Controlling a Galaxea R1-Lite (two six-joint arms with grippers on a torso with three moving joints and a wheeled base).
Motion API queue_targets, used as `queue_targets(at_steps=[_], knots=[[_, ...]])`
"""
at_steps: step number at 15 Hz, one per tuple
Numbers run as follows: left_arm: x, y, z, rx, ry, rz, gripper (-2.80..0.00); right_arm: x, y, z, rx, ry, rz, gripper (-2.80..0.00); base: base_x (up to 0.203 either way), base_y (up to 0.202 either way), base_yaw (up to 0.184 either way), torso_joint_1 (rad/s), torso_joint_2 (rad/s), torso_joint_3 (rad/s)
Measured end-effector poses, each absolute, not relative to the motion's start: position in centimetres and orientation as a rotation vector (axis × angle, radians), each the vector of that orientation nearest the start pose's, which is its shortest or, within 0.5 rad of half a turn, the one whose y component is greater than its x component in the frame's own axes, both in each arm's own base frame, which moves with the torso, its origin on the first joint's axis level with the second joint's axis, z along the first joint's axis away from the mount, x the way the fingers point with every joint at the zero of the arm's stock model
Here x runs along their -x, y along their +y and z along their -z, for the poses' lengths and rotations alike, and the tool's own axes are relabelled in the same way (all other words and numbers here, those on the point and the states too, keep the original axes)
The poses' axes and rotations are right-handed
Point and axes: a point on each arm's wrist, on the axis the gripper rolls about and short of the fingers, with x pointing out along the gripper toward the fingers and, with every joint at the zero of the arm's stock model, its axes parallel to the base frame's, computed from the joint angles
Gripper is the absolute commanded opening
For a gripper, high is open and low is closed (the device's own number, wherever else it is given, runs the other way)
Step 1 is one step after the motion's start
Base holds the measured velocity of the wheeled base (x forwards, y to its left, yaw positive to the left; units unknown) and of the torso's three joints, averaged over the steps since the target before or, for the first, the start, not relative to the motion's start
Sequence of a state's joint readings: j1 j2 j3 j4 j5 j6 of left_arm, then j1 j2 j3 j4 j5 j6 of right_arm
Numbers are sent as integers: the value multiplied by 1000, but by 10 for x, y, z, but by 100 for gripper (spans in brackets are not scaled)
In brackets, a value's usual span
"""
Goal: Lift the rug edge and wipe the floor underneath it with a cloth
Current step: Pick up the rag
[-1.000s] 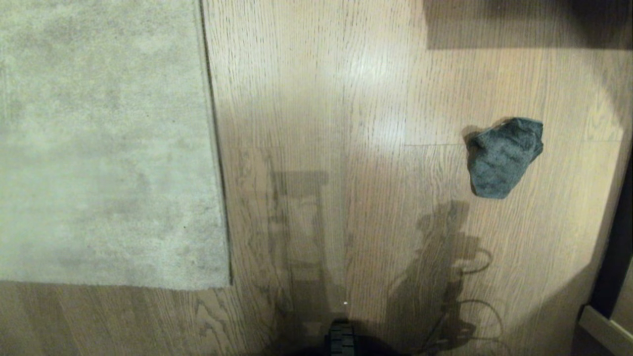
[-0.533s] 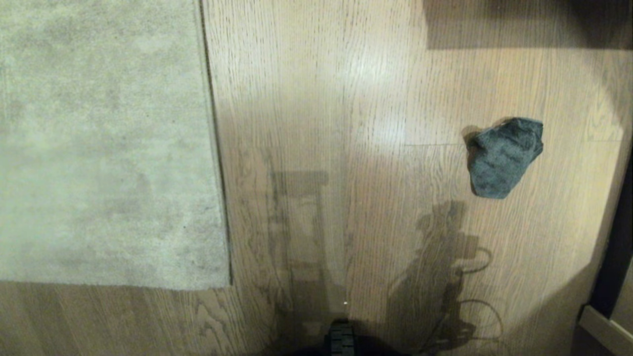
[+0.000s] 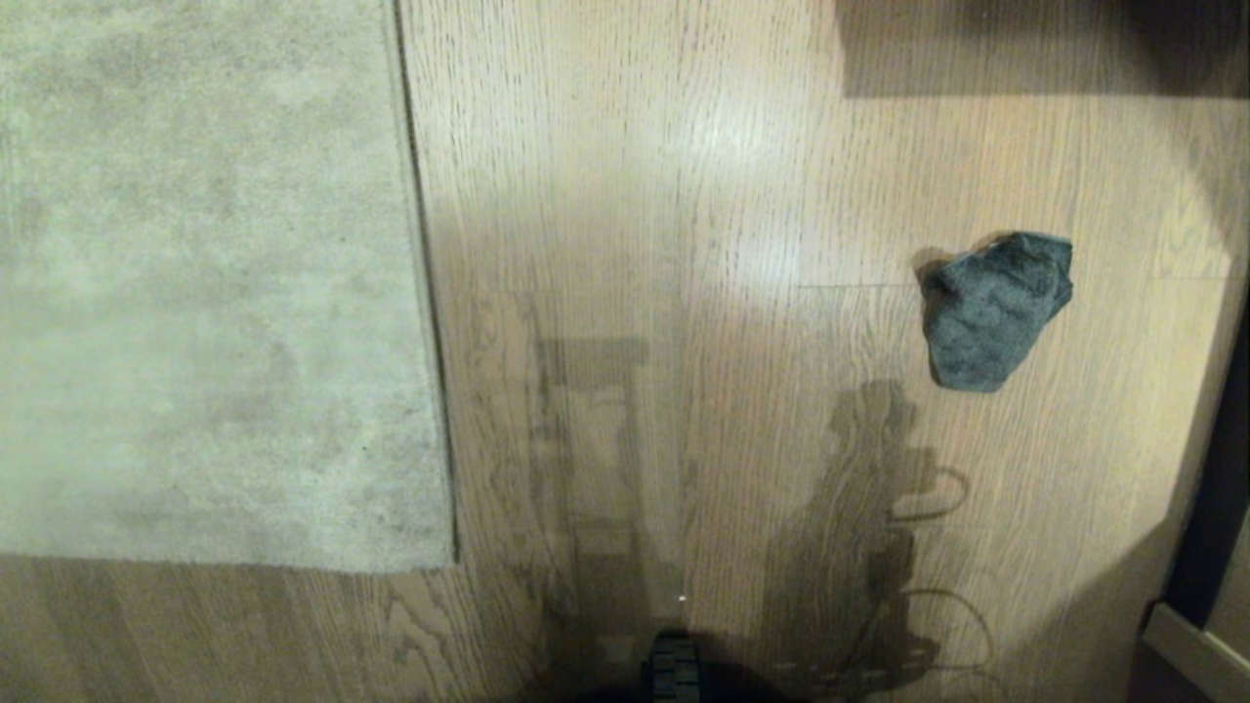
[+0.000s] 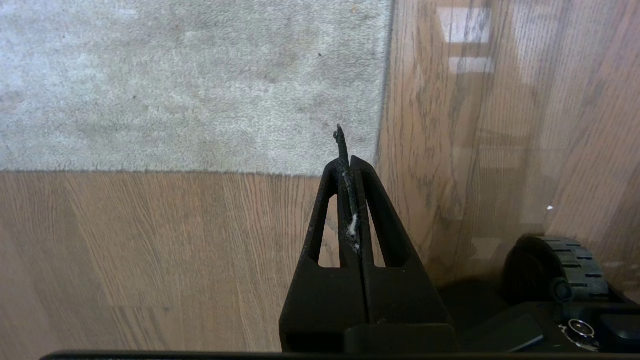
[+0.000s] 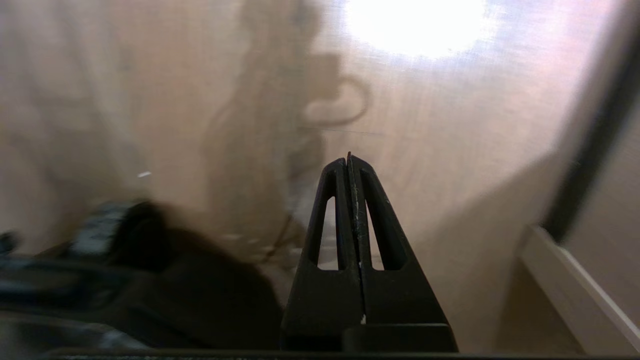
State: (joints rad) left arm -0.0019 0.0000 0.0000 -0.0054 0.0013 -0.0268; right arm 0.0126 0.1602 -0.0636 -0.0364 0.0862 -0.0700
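Note:
The pale grey-beige rug (image 3: 195, 293) lies flat at the left of the head view, its straight rug edge (image 3: 428, 293) running down to a corner (image 3: 451, 561). A crumpled dark grey-green cloth (image 3: 994, 308) rests on the wood floor (image 3: 684, 244) at the right, apart from the rug. Neither arm appears in the head view; only their shadows fall on the planks. My left gripper (image 4: 345, 150) is shut and empty, hanging above the rug corner (image 4: 380, 167). My right gripper (image 5: 348, 159) is shut and empty over bare floor (image 5: 425, 150). The cloth is out of both wrist views.
A dark vertical strip and pale skirting (image 3: 1196, 635) stand at the right edge, also seen as skirting (image 5: 565, 280). A deep shadow (image 3: 1035, 49) covers the far right floor. The robot's base wheel (image 3: 674, 669) shows at the bottom, and again as the wheel (image 4: 555, 265).
The right arm's shadow on the floor has shifted up towards the cloth. Rug, cloth and left arm have not moved.

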Motion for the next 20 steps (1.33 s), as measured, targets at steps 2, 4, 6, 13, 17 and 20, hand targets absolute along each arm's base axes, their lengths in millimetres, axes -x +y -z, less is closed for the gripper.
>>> queue_targets(at_steps=[2, 4, 6, 13, 17, 20], knots=[[23, 0, -76, 27, -6, 2, -280, -2, 3, -120, 68, 93, -165, -280, 0, 0, 0, 0, 0, 0], [23, 0, -76, 27, -6, 2, -280, -25, 5, -138, 71, 133, -219, -280, 0, 0, 0, 0, 0, 0], [23, 0, -76, 27, -5, 1, -280, -58, 10, -154, 72, 169, -261, -280, 0, 0, 0, 0, 0, 0], [23, 0, -76, 27, -5, 1, -280, -187, 32, -177, 68, 95, -313, 0, 0, 0, 0, 0, 0, 0], [23, 0, -76, 27, -6, 3, -280, -241, 37, -181, 66, 22, -299, 0, 0, 0, 0, 0, 0, 0], [23, 0, -76, 27, -6, 2, -280, -266, 31, -182, 75, 8, -261, 0, 0, 0, 0, 0, 0, 0]])
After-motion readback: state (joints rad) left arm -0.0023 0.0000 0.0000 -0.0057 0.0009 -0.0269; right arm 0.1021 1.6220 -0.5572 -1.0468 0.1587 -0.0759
